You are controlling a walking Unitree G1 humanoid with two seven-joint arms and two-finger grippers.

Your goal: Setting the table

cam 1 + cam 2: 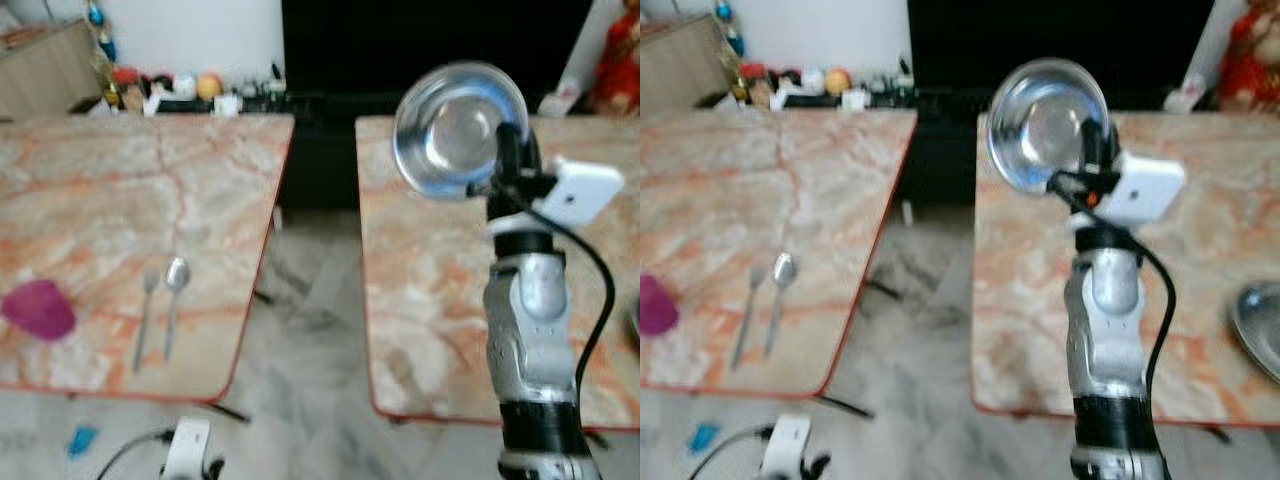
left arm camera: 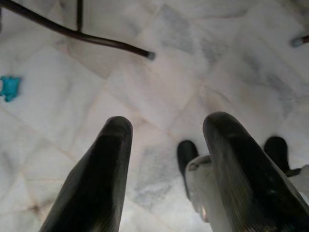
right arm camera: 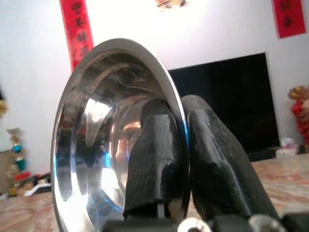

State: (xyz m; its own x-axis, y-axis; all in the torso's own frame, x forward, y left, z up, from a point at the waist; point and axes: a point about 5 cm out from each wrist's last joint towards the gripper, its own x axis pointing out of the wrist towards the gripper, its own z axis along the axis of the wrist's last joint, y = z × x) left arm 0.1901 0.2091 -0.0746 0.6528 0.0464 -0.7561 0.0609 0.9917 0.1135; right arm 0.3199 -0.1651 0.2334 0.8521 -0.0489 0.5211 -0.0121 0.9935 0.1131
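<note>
A shiny steel bowl is held up on edge above the right marble table, its hollow facing me. My right gripper is shut on the bowl's rim, one finger inside and one outside. On the left marble table a fork and a spoon lie side by side, with a magenta cup near the left edge. My left gripper hangs open over the floor with nothing between its fingers.
A tiled gap of floor runs between the two tables. A steel plate sits at the right table's right edge. A dark TV and a shelf of small items stand behind. A blue scrap lies on the floor.
</note>
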